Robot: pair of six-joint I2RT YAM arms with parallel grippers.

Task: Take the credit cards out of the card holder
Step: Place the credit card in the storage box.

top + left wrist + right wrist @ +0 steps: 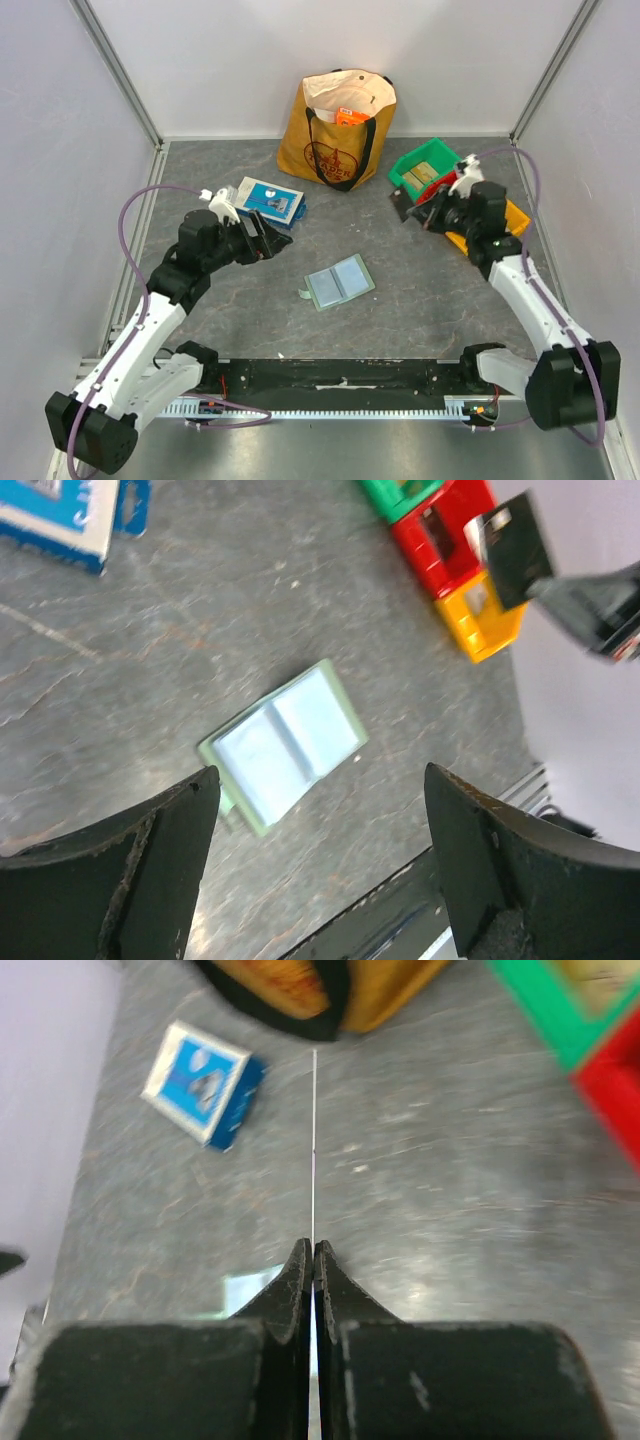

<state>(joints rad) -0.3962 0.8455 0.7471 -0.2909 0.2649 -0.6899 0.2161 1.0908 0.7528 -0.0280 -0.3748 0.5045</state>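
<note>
The pale green card holder (340, 282) lies open and flat mid-table, its bluish clear pockets facing up; the left wrist view shows it as well (290, 745). My left gripper (266, 237) hovers left of it and behind, jaws wide open and empty (320, 772). Off to the right, my right gripper (420, 211) is raised and shut on a black credit card (401, 206), near the coloured bins. The same card (512, 548) appears in the left wrist view. From the right wrist, the card (314, 1140) is a thin edge-on line rising from the closed fingertips (313, 1246).
A brown tote bag (338, 130) stands at the back centre. A blue-and-white box (270, 200) lies just behind the left gripper. Green (428, 165), red (462, 182) and yellow (512, 216) bins sit at the back right. Walls enclose the table on three sides.
</note>
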